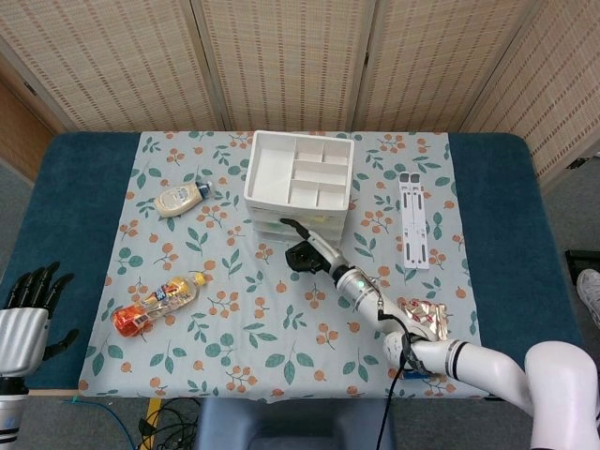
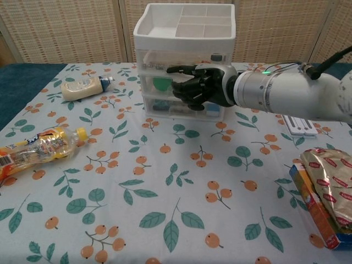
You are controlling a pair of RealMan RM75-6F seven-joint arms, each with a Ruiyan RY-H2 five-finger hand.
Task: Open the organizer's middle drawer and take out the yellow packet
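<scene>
The right hand (image 2: 199,88) is held against the front of the organizer (image 2: 184,60) at its upper two drawers, fingers curled with nothing visibly gripped. The yellow packet is not seen, presumably inside. A missed handle could drag the light organizer across the table.

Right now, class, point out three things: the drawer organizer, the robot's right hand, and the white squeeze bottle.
drawer organizer (image 2: 184,22), chest view, rim of its top tray
right hand (image 2: 199,88), chest view, palm
white squeeze bottle (image 1: 180,199), head view, middle of its body
</scene>
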